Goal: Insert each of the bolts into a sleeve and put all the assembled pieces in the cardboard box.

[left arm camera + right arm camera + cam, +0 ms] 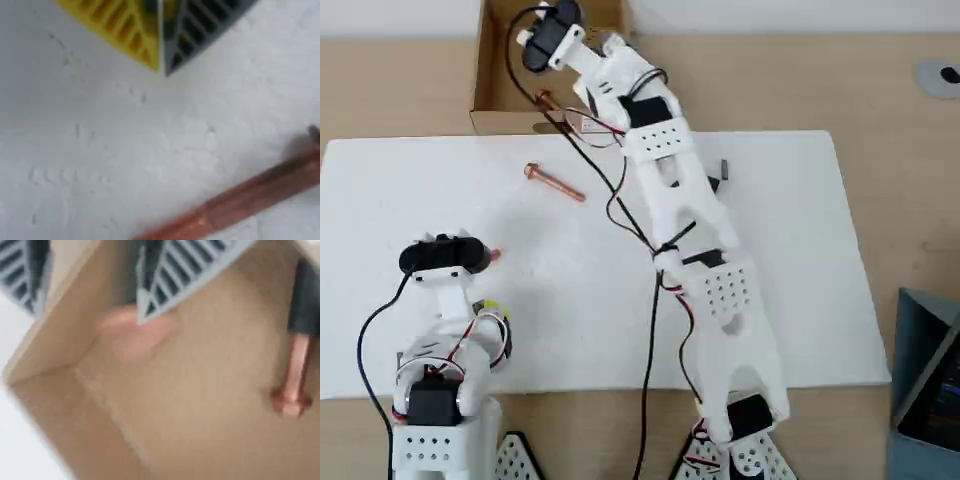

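One bolt [555,183] lies loose on the white surface [790,250]. A second bolt [240,205] rests just beside the left gripper [162,62], whose fingers are clenched on nothing. The right gripper [90,315] hangs inside the cardboard box [495,70], fingers released, near a sleeved bolt [295,375].

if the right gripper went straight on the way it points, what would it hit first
Probably the blurry copper piece just ahead of the right gripper, inside the box. Depth is unclear, so it might touch the bare box floor first.

white mat [550,320] on wooden table [380,90]
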Action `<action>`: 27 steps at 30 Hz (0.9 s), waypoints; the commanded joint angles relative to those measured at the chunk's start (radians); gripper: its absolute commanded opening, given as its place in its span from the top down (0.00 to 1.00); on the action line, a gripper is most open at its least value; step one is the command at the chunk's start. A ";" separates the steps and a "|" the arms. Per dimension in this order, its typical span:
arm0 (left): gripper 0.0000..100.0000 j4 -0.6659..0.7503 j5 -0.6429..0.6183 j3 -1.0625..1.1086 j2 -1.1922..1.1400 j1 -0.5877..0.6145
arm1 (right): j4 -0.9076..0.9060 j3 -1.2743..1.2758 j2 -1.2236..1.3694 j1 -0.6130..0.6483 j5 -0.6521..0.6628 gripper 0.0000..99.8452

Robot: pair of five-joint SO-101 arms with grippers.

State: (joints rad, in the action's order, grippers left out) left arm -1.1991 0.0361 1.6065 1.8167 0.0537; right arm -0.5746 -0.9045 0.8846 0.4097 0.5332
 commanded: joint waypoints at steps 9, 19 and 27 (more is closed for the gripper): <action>1.00 0.021 -0.002 0.002 0.005 0.005 | -0.083 -0.131 -0.007 0.008 0.005 0.85; 1.00 0.023 -0.002 0.002 0.005 0.006 | -0.473 -0.530 -0.004 0.008 0.005 0.85; 1.00 0.023 -0.002 0.002 0.005 0.006 | -0.715 -0.765 -0.039 -0.008 0.009 0.85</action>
State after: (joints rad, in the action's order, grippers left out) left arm -1.1930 0.0361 1.6065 1.8167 0.0537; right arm -1.2359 -1.6072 0.8892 0.4112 0.5332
